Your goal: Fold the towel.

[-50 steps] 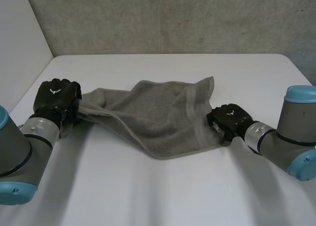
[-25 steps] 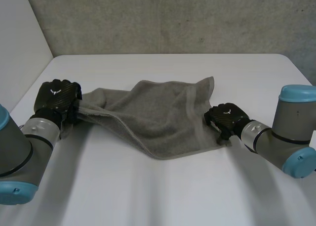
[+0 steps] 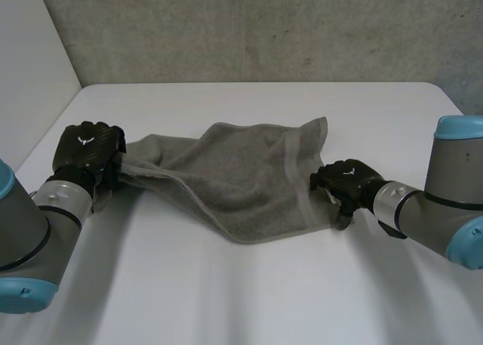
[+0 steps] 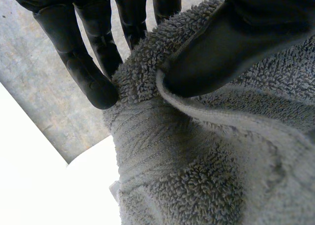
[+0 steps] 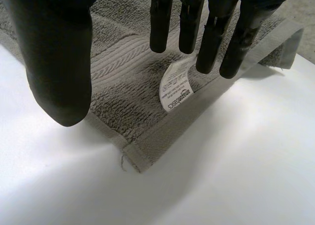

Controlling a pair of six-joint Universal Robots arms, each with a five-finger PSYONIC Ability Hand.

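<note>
Left robot hand (image 3: 89, 152) pinches one end of the grey towel (image 3: 234, 179) between thumb and fingers, probably to anchor that end for the fold. The right robot hand (image 3: 346, 183) is poised over the opposite end, fingers straight, thumb apart, gripping nothing; it seems placed to take the near corner. The white counter (image 3: 249, 292) carries the towel, which lies rumpled across its middle between both hands. A small white label (image 5: 176, 87) sits on the towel by the right fingertips.
</note>
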